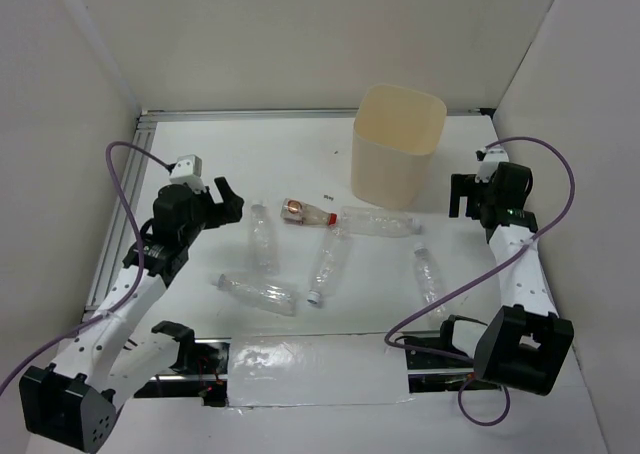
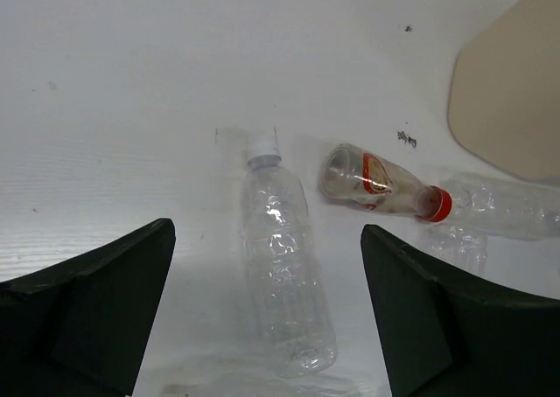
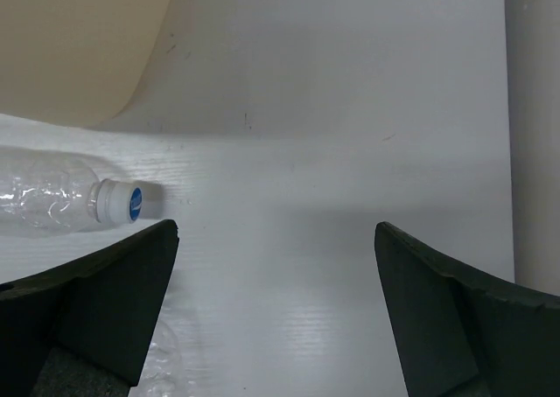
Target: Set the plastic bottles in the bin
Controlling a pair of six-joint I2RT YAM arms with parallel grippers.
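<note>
From above I count six plastic bottles (image 1: 327, 264) lying on the table (image 1: 250, 154), all outside the bin (image 1: 397, 149). The left wrist view shows a white-capped bottle (image 2: 284, 266) in front of the left gripper (image 2: 267, 240), whose jaws stand apart and empty; the right gripper (image 3: 276, 235), also wide apart, sees one blue-marked cap (image 3: 122, 201) near the bin
</note>
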